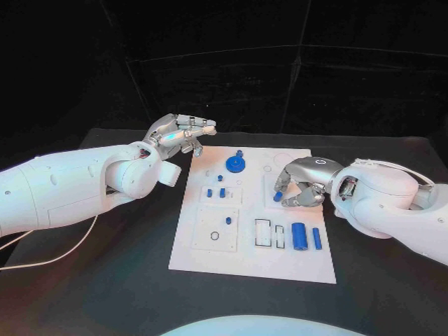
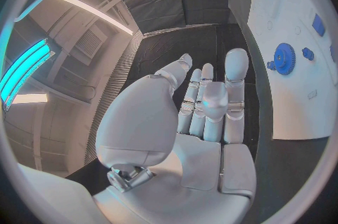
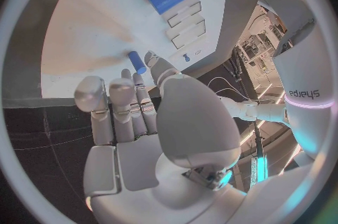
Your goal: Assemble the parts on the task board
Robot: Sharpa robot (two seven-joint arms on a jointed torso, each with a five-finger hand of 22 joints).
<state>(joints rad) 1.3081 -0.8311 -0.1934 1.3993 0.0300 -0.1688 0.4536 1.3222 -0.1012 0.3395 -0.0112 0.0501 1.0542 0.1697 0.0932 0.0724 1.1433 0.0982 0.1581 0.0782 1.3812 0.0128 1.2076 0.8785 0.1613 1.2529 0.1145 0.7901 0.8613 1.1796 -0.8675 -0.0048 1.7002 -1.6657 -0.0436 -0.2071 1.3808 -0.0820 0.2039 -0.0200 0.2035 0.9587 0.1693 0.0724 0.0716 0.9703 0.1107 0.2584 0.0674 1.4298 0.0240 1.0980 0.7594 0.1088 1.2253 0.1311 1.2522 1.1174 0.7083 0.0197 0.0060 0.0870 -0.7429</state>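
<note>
The right robot hand curls over the right edge of the task board, hiding the board beneath it. Whether its fingertips touch the small blue peg cannot be told from the head view; in the right wrist view the peg lies just past the fingertips, contact unclear. The left robot hand hides the tabletop at the board's far left corner. The blue gear has teeth that show clearly in the left wrist view.

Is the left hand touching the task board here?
Apart. In the left wrist view, the left hand hangs with fingers spread, dark table showing between it and the task board edge.
</note>
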